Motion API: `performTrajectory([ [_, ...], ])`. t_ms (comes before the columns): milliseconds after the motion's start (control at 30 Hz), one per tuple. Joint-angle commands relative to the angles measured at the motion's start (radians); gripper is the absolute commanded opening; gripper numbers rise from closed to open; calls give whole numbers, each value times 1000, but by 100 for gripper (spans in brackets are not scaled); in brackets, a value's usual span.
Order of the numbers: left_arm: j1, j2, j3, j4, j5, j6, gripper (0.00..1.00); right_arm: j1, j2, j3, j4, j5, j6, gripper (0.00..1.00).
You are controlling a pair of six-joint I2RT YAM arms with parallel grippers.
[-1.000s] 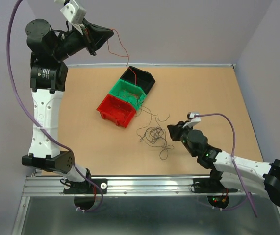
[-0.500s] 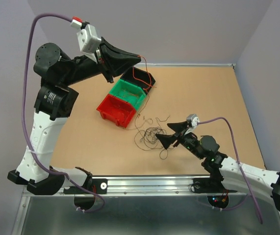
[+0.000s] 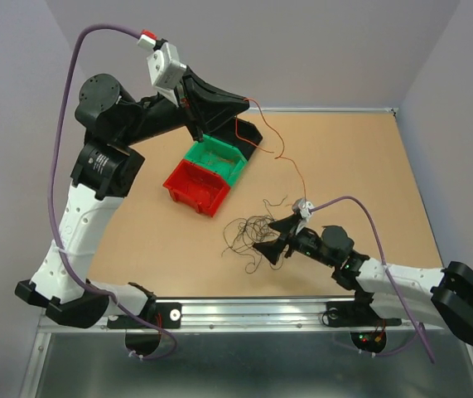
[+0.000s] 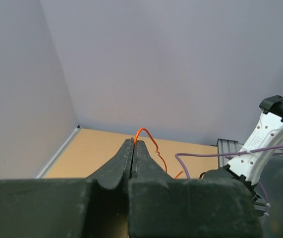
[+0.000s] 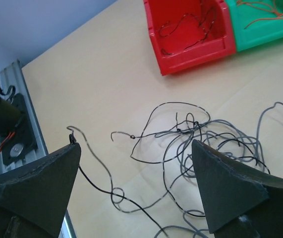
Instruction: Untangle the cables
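The cables [image 3: 248, 233] lie as a loose tangle of thin dark wires on the table in front of the bins. My right gripper [image 3: 263, 235] hangs over the tangle's right part, open; in the right wrist view its fingertips [image 5: 135, 148] straddle dark loops [image 5: 181, 130] with nothing pinched. My left gripper [image 3: 243, 104] is raised above the black bin [image 3: 248, 133] and shut on a red wire [image 3: 282, 157]. That wire trails down toward the right arm. In the left wrist view the orange-red wire [image 4: 149, 137] comes out from the shut jaw tips [image 4: 133, 142].
Three small bins stand in a diagonal row: red bin [image 3: 195, 184], green bin [image 3: 217, 157], then the black one behind. The red bin [image 5: 191, 29] holds a dark wire and the green bin [image 5: 265, 20] holds red wire. A metal rail [image 3: 244, 311] runs along the table's near edge.
The left arm swung right with the red wire, drawing it out over the table. The right gripper opened and moved left over the tangle.
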Motion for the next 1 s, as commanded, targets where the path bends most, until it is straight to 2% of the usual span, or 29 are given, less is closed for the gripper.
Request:
performTrajectory([
  [0, -9, 0, -12, 87, 9, -20, 0, 2, 28, 61, 120, -109, -3, 92],
  [200, -9, 17, 16, 70, -57, 36, 0, 2, 75, 71, 120, -73, 22, 81],
  [300, -9, 40, 33, -10, -164, 116, 0, 2, 72, 49, 115, 57, 51, 77],
  [367, -6, 58, 19, -36, -256, 179, 0, 2, 25, 28, 114, 116, 58, 76],
  [567, 31, 77, -119, 48, -327, 261, 0, 2, -194, -78, 103, 306, 77, 75],
  [700, 98, 133, -139, 63, -313, 303, 0, 1, -294, -110, 75, 371, 80, 75],
  [833, 268, 215, -147, 114, -142, 296, 0, 2, -333, -115, 45, 397, 89, 74],
  [967, 321, 250, -184, 132, -83, 363, 0, 2, -320, -109, 40, 400, 91, 74],
])
